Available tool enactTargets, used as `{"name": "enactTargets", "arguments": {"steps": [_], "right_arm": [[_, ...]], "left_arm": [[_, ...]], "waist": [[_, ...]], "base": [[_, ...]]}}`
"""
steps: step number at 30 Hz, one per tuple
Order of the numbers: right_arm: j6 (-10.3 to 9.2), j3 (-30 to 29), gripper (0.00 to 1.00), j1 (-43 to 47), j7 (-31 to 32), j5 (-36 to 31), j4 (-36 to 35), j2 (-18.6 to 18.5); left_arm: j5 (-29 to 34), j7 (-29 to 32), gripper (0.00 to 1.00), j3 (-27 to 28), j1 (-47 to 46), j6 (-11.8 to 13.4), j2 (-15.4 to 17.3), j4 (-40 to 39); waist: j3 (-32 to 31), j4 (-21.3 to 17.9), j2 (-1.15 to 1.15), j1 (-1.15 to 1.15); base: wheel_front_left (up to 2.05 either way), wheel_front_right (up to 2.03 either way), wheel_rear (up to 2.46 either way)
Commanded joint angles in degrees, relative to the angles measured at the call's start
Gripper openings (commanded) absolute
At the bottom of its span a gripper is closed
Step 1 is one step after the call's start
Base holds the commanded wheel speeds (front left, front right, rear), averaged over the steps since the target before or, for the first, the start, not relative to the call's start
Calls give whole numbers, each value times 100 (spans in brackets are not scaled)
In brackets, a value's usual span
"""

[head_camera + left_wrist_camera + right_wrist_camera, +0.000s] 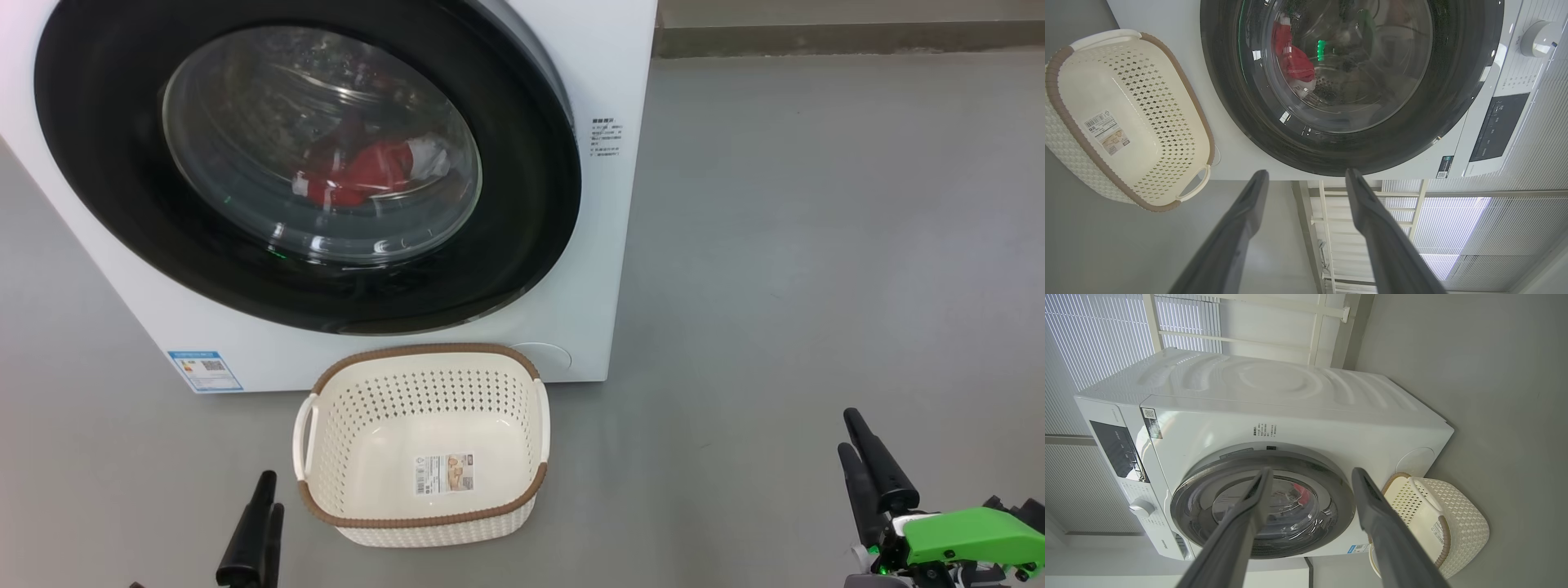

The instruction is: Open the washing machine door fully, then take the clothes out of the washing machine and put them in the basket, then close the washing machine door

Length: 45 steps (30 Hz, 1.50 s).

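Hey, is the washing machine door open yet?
Only slightly: the washing machine door stands ajar, its edge off the front of the washing machine, and the red clothes show only through it.

washing machine door (114, 188) ajar over clothes (359, 175), basket (359, 425) before it, floor (816, 245) open rightward

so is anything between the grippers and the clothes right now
Yes: the washing machine door covers the opening, and the clothes lie behind its glass. The left gripper and right gripper hang low in front of it, jaws apart, with nothing visible between them and the door. The basket stands below the door.
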Motion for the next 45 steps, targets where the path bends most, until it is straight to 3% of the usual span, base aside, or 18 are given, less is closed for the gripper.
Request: {"name": "enactTargets", "arguments": {"steps": [1, 19, 45], "right_arm": [[14, 58, 100, -123, -70, -166, -185, -123], [24, 414, 100, -126, -388, -667, -266, -362], [41, 884, 100, -170, -831, -2287, -343, -777]], "left_arm": [[212, -78, 100, 34, -80, -10, 76, -210], [1227, -367, 100, -3, -6, -16, 86, -457], [3268, -807, 100, -48, 90, 11, 108, -770]], "waist": [[-1, 4, 0, 0], [6, 15, 0, -1], [50, 22, 0, -1]], "base": [[0, 0, 0], [0, 0, 0], [0, 0, 0]]}}
